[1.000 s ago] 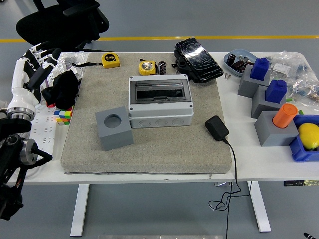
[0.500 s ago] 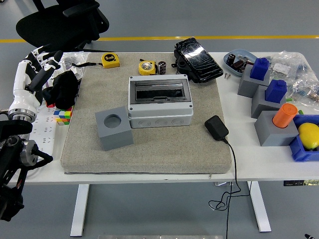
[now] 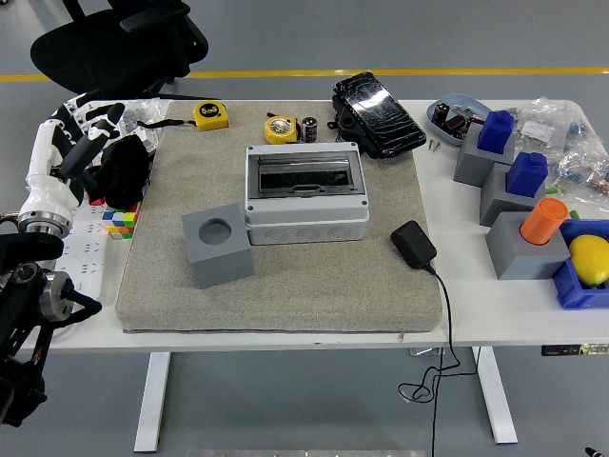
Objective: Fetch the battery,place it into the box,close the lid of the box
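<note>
1. The left robot hand (image 3: pixel 78 143) is hovering at the far left of the white surface (image 3: pixel 476 305), above a black bundle (image 3: pixel 122 171) and beside a coloured cube (image 3: pixel 121 221); its white fingers (image 3: pixel 95 129) are spreading apart and holding nothing.
2. No right arm is showing in the head view.
3. The battery (image 3: pixel 310 129), a small dark cylinder, is standing at the far edge of the grey mat (image 3: pixel 285 286), just beside a yellow tape measure (image 3: pixel 282 128) and behind the box (image 3: pixel 305 193).
4. The box is sitting in the middle of the mat with its dark lid (image 3: pixel 304 176) lying within the frame; whether the lid is fully shut or slightly raised is not clear from this angle.
5. A grey block (image 3: pixel 219 245) with a round hole is touching the box's left front corner, and a black charger (image 3: pixel 414 244) is lying to the box's right.
6. Judging by this, the fetching step is only beginning: the battery is lying untouched and well apart from the left robot hand.
7. The next move is probably calling for the arm to travel right, over the mat's far edge, passing the second tape measure (image 3: pixel 211 114), then to lower the fingers around the battery without knocking its yellow neighbour.
8. After that, the lid is likely needing to be open before the battery is going in.
</note>
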Controlling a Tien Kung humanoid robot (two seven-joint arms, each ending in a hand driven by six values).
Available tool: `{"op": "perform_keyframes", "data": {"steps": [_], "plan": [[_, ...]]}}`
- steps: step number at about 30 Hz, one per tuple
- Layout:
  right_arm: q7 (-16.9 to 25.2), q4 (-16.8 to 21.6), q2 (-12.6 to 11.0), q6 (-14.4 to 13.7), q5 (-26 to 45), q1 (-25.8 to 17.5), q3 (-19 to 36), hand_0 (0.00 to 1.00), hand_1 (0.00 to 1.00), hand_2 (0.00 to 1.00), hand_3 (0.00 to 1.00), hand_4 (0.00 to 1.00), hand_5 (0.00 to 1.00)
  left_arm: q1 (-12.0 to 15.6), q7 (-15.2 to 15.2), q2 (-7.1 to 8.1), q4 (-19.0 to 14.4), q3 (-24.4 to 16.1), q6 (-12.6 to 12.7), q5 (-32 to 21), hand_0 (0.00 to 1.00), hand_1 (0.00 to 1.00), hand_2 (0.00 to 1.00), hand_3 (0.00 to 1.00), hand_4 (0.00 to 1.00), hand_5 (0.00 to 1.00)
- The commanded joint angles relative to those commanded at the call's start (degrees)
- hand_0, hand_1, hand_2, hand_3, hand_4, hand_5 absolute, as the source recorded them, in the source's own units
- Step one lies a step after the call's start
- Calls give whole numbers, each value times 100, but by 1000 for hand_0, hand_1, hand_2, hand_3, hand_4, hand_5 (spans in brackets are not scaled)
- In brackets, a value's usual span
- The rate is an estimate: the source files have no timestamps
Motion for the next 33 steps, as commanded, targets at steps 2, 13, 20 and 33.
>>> {"op": "perform_keyframes", "data": {"steps": [2,13,20,33], "plan": [[-1,2,-4,1,-3,6,4,567,628,653,551,937,495,5,10,-1,-3,-9,-5,1,590,663,663,740,983,421],[-7,-1,-12,6,11,9,-23,567,627,653,552,937,493,18,74,1,-20,-18,-34,11,590,660,658,736,979,427],[-13,7,-3,9,-16,24,-10,568,628,654,552,936,493,-1,84,8,-17,1,-38,16,590,660,657,736,977,431],[-56,4,3,30,-29,11,-13,567,629,655,553,936,493,24,100,10,-41,29,-46,10,584,652,650,735,972,435]]}}
